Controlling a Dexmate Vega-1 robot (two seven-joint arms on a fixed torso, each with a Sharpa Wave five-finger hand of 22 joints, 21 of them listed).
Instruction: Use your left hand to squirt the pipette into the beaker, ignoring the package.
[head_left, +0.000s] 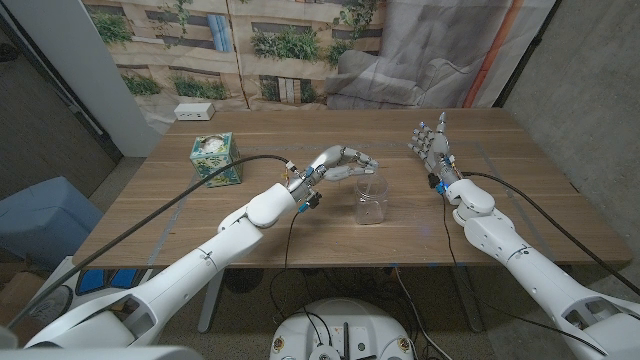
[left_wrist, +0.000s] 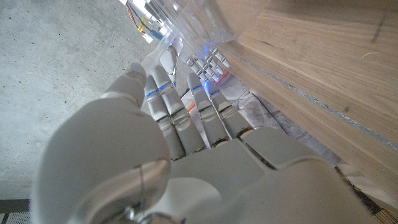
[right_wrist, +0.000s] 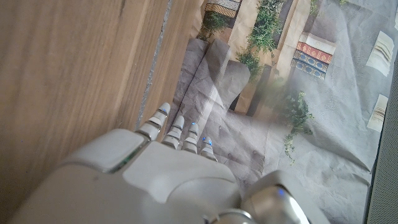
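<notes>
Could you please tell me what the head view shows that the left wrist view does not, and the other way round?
Head view alone: the green package at the table's left, the right hand raised with fingers apart, and the left hand poised above the beaker. Left wrist view alone: the small blue lights on the left hand's fingers. Both share the left hand's back, the clear beaker and the wooden tabletop. The pipette cannot be made out in either.

- Table (head_left: 260, 185): wood, matt, with visible grain.
- Beaker (head_left: 371, 201): clear, glossy, like glass or plastic.
- Left hand (head_left: 345, 161) and right hand (head_left: 432, 142): smooth, pale grey plastic shells with a slight sheen.
- Package (head_left: 213, 158): printed cardboard.
- Backdrop (head_left: 300, 50): creased printed cloth.
</notes>
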